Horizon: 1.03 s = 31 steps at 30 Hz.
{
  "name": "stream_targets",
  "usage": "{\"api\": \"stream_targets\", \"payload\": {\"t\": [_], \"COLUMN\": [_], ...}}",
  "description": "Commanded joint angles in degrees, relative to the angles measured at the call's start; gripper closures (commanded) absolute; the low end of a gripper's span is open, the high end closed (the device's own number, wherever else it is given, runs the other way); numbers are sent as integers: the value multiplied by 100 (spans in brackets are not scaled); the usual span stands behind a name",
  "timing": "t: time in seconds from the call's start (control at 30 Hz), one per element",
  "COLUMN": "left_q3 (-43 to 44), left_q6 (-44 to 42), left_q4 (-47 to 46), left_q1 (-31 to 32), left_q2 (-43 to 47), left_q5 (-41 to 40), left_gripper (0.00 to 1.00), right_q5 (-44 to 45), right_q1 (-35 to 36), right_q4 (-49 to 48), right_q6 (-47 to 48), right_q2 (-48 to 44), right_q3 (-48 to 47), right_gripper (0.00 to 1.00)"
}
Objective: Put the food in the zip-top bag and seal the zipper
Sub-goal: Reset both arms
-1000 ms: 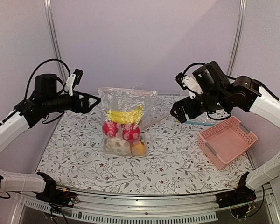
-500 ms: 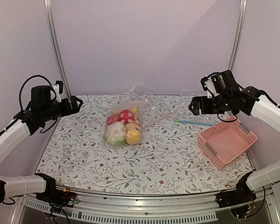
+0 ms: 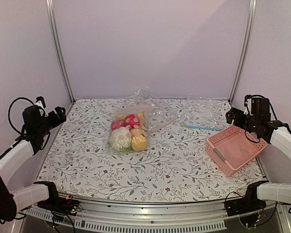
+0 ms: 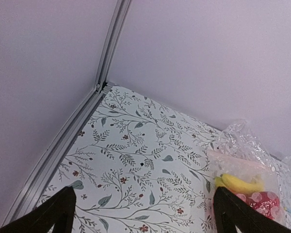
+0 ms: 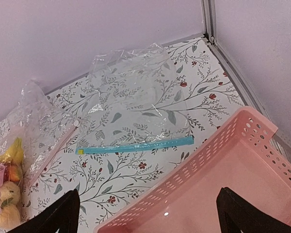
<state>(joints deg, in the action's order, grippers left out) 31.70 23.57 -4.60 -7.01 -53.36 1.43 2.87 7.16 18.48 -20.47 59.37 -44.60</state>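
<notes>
- Top external view is showing the zip-top bag (image 3: pixel 131 127) lying on its side near the middle of the counter (image 3: pixel 174 170), well apart from both arms.
- The food is sitting inside it: a white cauliflower (image 3: pixel 120 138) and a yellow lemon (image 3: pixel 139 142) are lying at the near end. Red round fruits (image 3: pixel 131 120) are resting just behind them, and the left wrist view is also catching a banana (image 4: pixel 240 183) through the plastic.
- No food is showing loose on the counter, and the pink basket (image 3: pixel 236 148) at the right is holding nothing visible.
- The left fingers (image 4: pixel 56 216) are hanging spread wide over the counter's left edge, holding nothing.
- The right fingers (image 5: pixel 58 213) are likewise standing spread and bare, hovering above the basket's rim.
- A second clear bag with a teal strip (image 5: pixel 136 145) is lying flat between the filled bag and the basket, and neither arm is touching it.
- The zipper (image 5: pixel 56 148) is running along the bag's slack mouth edge, which is pointing toward the back. Whether it is pressed shut along its whole run is too fine to tell here.
- Judging by this, the filling step is looking done and the sealing is either finished or waiting on a check.
- If the seal is gaping anywhere, the next move is calling for one arm to pin the crinkly mouth while the other pinches along the strip. The loose film is likely to buckle if it is not held taut.
</notes>
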Motion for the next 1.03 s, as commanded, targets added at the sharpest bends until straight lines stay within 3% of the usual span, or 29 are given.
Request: {"api": "stream_targets", "payload": {"t": [0.0,0.23,0.47,1.0], "left_q3": [-532,-1036,-1548,-1626], "left_q6": [-290,-889,-1125,-1019], "left_q4": [-1228,-2170,-3281,-3518], "left_q1": [-25,28,56,112], "left_q2": [71,-206,-856,-1249], "left_q5": [-467,-594,-420,-825], "left_gripper": [0,0,0,0], "right_q5": [259,1256,1325,1188], "right_q1": [-400,-457,-463,-464], "right_q4": [-1452,-2914,-3943,-4124], "right_q6": [87,474,822,909], "right_q2": [-289,-355,-121,-206], "right_q3": [719,1788,2431,2557], "right_gripper": [1,1,1,1]}}
